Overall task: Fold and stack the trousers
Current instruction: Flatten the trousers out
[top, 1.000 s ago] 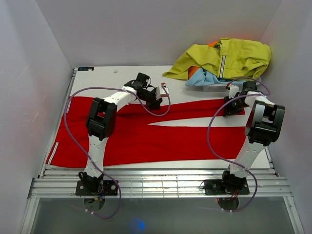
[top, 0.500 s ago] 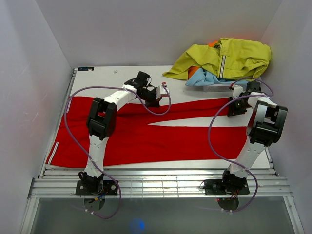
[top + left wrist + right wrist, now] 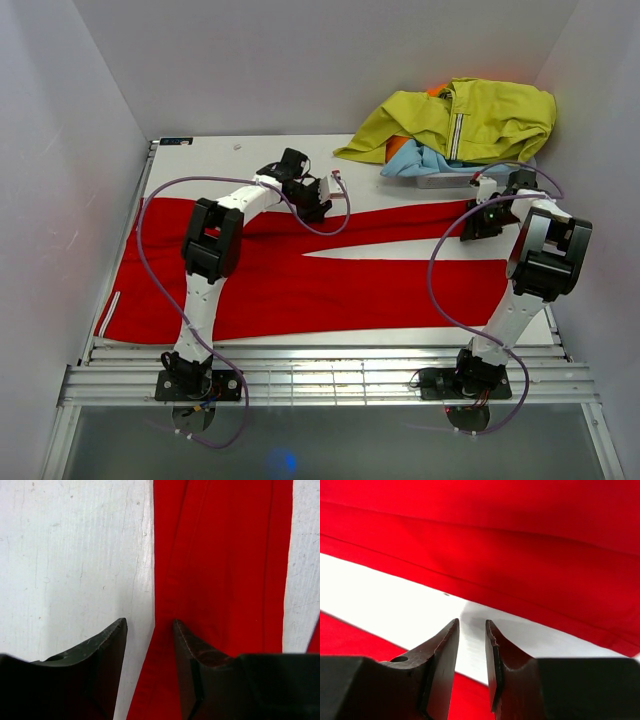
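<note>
- The red trousers (image 3: 330, 285) lie spread flat across the white table (image 3: 220, 160), waist to the left and both legs running right, with a thin wedge of bare table between the legs. Laid out this way they offer long straight edges, and the first fold looks not yet made
- The left gripper (image 3: 149, 630) sits low at the far edge of the far leg, roughly mid-length, with its jaws apart. In its wrist view the cloth's edge runs down into the gap between the two fingers (image 3: 107, 650), one over bare table and the other over red fabric. That stance suits pinching the edge, but nothing is clamped
- The right gripper (image 3: 471, 627) hangs low near the hem end of the same leg, jaws parted by only a narrow slit and holding nothing
- Through that slit white table shows, with red cloth lower down. One leg's seamed edge lies just ahead of the fingertips, and more red cloth shows at the lower left of that view
- Two grippers well apart along one leg suggests a two-point lift of the far edge toward the near side. The right one would probably need to reach onto the cloth first
- A yellow-green jacket (image 3: 470, 120) and a light blue garment (image 3: 420, 162) are heaped at the far right corner, near the legs' ends
</note>
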You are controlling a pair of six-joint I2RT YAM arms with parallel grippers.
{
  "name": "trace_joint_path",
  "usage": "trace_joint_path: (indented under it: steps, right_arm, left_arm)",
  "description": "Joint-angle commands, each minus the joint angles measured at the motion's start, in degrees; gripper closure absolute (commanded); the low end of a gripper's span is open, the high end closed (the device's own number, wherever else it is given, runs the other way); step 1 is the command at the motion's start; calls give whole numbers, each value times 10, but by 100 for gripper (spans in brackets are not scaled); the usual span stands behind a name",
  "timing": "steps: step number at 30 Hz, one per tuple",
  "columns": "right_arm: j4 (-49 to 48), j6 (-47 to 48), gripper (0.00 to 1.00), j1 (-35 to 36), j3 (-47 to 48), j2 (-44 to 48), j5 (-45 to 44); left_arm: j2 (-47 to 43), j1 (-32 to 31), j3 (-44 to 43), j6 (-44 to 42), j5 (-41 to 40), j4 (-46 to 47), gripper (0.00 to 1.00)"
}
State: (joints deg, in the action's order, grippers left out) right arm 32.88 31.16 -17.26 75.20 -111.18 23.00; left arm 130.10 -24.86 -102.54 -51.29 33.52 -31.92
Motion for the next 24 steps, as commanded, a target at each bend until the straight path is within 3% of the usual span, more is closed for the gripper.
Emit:
trace_joint_path:
  steps: [1, 2, 6, 13, 21, 24]
  right_arm:
    - [6, -54, 66, -2, 39, 23, 61]
    - [0, -63, 66, -2, 43, 17, 63]
    - [-35, -105, 67, -2, 47, -2, 55]
    - [-128, -182, 71, 1, 6, -13, 41]
    - [-109, -177, 78, 14, 11, -71, -143]
    - [-104, -160, 78, 13, 5, -69, -163]
  left_arm:
    - [11, 4, -14, -15, 25, -14, 52]
    - [13, 4, -15, -16, 28, -23, 60]
    - [17, 5, -14, -18, 39, -32, 79]
    - [18, 9, -13, -10, 48, -32, 100]
    - [17, 26, -33, 4, 32, -24, 100]
    - [20, 42, -49, 9, 28, -10, 100]
